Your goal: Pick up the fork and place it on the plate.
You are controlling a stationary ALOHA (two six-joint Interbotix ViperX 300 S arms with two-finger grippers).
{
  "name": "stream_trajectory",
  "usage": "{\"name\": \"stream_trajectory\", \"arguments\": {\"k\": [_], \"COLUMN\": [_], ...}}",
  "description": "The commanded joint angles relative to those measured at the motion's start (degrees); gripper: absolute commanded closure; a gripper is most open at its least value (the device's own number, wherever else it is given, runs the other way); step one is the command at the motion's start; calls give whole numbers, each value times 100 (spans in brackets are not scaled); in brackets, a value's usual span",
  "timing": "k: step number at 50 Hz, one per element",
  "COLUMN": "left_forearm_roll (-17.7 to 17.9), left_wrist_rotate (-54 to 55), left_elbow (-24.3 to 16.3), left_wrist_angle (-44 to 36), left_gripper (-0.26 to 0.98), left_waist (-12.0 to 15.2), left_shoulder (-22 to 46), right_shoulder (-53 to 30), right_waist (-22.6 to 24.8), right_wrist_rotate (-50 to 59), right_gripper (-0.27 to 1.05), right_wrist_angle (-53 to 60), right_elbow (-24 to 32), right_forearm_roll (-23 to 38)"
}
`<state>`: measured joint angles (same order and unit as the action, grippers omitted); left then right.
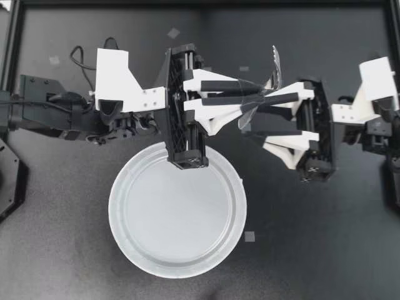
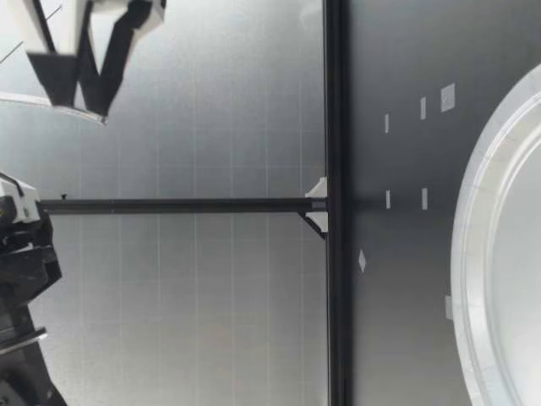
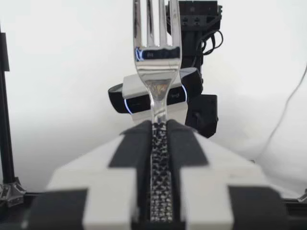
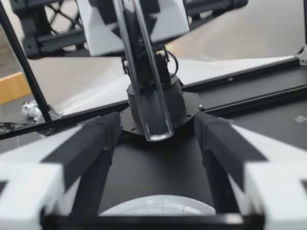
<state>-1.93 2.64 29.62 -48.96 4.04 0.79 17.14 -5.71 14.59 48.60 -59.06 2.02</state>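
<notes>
My left gripper (image 1: pixel 265 94) is shut on a shiny metal fork (image 1: pixel 275 67), held in the air behind the plate's far rim. In the left wrist view the fork (image 3: pixel 157 72) stands between the closed fingers (image 3: pixel 120 158) with its tines pointing away from the gripper. My right gripper (image 1: pixel 275 120) faces it from the other side, open, with its fingers on either side of the fork's handle end (image 4: pixel 152 110) without touching it. The white round plate (image 1: pixel 177 212) lies empty on the black table, below both grippers and nearer the front; its rim (image 2: pixel 482 211) shows in the low view.
Small bits of tape (image 1: pixel 250 236) are stuck to the table near the plate and at the back. A black frame rail (image 1: pixel 200 4) runs along the far edge. A camera on a stand (image 3: pixel 139 98) sits ahead of the left gripper.
</notes>
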Motion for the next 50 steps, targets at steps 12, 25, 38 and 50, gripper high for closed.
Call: {"name": "stream_trajectory", "arguments": {"k": [12, 25, 38, 50], "left_forearm_roll": [-18, -18, -18, -18], "left_wrist_rotate": [35, 35, 44, 53], "left_elbow": [-123, -105, -62, -70], "left_wrist_angle": [-149, -158, -167, 105], "left_gripper": [70, 70, 70, 69], "left_waist": [-9, -9, -9, -9], "left_shoulder": [-79, -79, -79, -105], "right_shoulder": [-141, -149, -149, -123], "right_waist": [-9, -9, -9, -9], "right_wrist_rotate": [-35, -158, -167, -167], "right_gripper": [12, 48, 95, 95], "right_wrist_angle": [255, 237, 255, 246], "right_elbow": [211, 211, 211, 211], "right_forearm_roll": [18, 9, 18, 26]}}
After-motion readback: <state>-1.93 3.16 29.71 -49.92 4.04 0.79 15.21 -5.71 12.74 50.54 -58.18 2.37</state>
